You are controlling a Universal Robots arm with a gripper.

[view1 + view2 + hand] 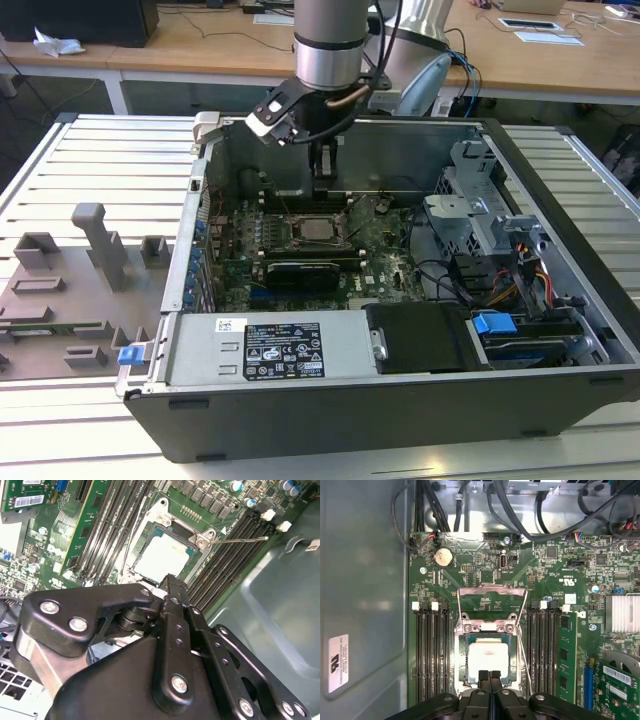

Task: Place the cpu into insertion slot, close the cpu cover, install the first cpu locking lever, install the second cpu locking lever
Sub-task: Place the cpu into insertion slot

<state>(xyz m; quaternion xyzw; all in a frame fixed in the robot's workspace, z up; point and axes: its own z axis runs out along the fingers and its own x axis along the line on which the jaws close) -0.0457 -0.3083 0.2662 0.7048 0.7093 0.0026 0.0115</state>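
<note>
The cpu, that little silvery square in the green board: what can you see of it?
The cpu is a small flat square with a silvery metal top and a thin green rim. It lies flat in the insertion slot, inside its silvery frame, between rows of long black memory slots. In the first wrist view the gripper, shut, is over one edge of it; contact cannot be told.

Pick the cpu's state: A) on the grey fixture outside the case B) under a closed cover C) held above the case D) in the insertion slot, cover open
D: in the first wrist view the cpu lies flat in the insertion slot, with the cpu cover swung back off it.
</note>
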